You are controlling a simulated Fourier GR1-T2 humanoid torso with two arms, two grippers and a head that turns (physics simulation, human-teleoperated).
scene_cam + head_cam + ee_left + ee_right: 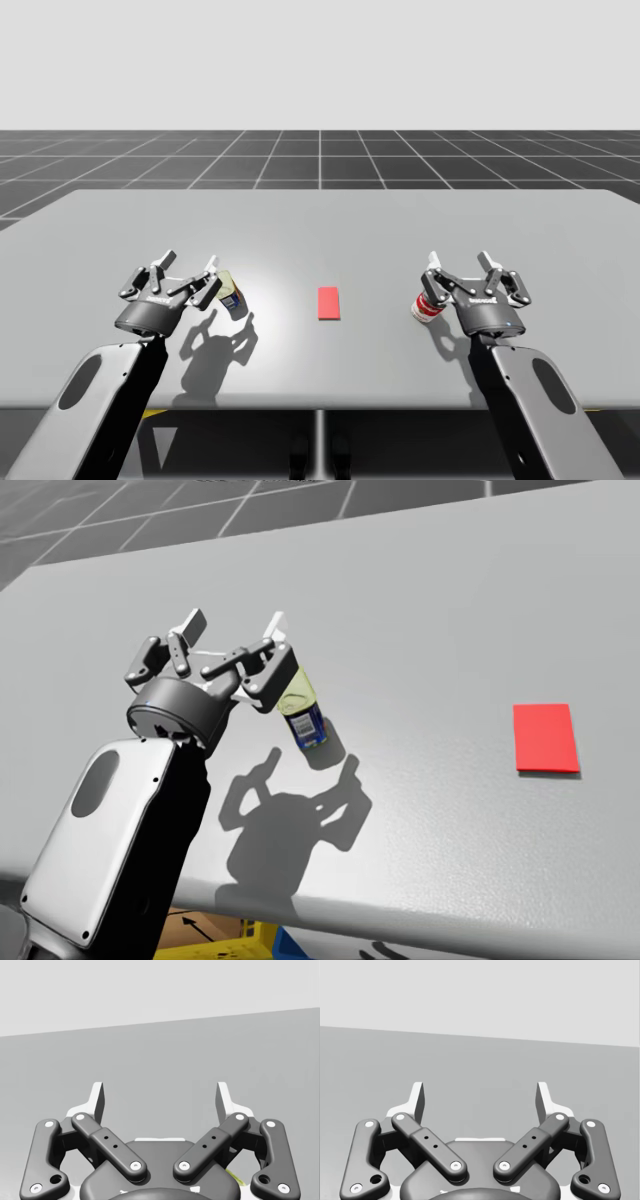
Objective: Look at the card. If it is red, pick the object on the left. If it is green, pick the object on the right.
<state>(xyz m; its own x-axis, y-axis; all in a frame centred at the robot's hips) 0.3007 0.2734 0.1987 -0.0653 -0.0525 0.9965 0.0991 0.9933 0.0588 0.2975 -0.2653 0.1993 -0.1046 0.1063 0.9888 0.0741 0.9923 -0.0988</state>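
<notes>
Yellowish can point(304, 711) leans just beside left claw point(237, 628).

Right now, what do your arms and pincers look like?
Both arms match. My left arm and right arm are black with a light grey shell plate that has a dark oval in it. My left pincer and right pincer each have a round dark grey base, dark grey link bars with little white pins, and two white fingers with dark pads.
</notes>
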